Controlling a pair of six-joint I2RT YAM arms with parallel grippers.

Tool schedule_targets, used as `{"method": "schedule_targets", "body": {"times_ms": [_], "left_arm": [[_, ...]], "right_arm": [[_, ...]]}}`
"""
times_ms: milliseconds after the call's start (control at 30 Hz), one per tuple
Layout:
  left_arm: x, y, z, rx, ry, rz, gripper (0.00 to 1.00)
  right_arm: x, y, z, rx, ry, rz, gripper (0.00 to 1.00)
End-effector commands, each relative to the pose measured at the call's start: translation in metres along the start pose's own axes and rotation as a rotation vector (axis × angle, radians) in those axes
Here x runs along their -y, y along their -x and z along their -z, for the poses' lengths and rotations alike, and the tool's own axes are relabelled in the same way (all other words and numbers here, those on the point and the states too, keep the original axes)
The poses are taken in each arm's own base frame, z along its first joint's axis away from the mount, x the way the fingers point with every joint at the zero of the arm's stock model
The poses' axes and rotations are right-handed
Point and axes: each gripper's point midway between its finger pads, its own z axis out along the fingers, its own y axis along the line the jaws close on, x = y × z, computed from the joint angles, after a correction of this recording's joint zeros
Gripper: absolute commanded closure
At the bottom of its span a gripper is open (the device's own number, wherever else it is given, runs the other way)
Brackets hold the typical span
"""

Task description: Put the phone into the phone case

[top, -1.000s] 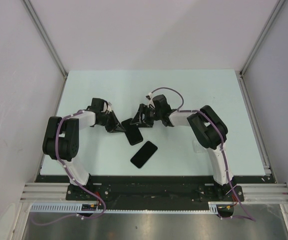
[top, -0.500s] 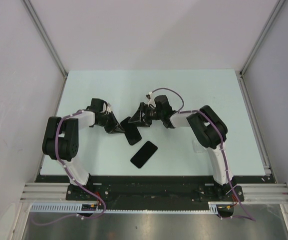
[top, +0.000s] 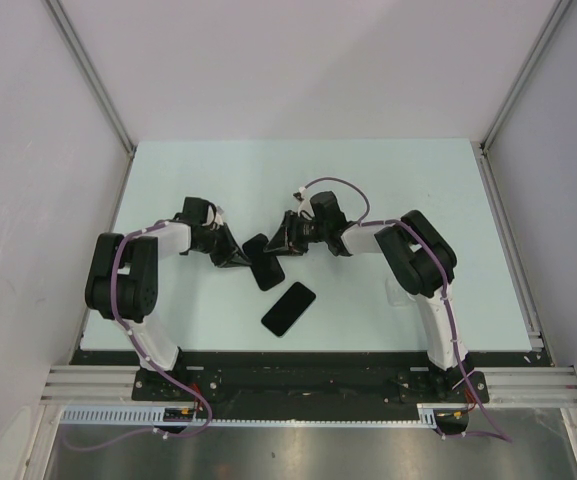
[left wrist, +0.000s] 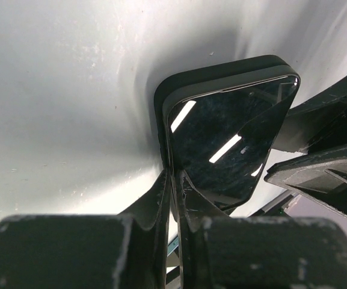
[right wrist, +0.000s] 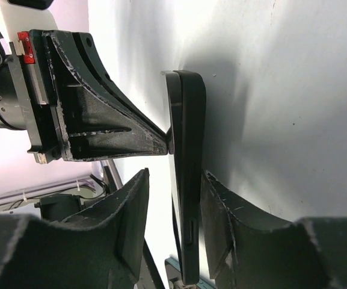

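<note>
The spare phone (top: 288, 308), nearest the bases, has not moved and blocks nothing. Just beyond it, the phone (top: 264, 262) has edged slightly farther away, seemingly seating into the phone case (left wrist: 160, 105) rimming it. Beyond-left, the left gripper (left wrist: 174, 180) is clenched and presses its edge. Beyond-right, the right gripper (right wrist: 174, 177) straddles it, fingers parted.

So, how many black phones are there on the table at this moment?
2. The first phone is near the middle of the table. The second phone lies flat, closer to the near edge. The arms could hide another, but none shows.
</note>
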Motion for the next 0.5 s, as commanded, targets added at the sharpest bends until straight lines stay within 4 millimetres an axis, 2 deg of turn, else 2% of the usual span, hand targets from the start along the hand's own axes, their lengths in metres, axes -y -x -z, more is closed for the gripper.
{"method": "schedule_targets", "body": {"times_ms": [0, 200, 333, 467], "left_arm": [[-0.009, -0.012, -0.008, -0.025, 0.029, 0.009, 0.9], [-0.009, -0.012, -0.007, -0.021, 0.028, 0.006, 0.9], [-0.007, -0.01, -0.005, -0.013, 0.028, 0.006, 0.91], [0.0, -0.001, 0.006, 0.036, 0.027, -0.009, 0.88]], "right_arm": [[-0.029, -0.007, 0.001, -0.03, 0.081, 0.062, 0.58], [-0.025, -0.008, 0.003, -0.032, 0.064, 0.073, 0.7], [-0.021, -0.007, 0.003, -0.028, 0.044, 0.074, 0.86], [-0.022, -0.003, 0.007, -0.021, 0.052, 0.089, 0.97]]}}
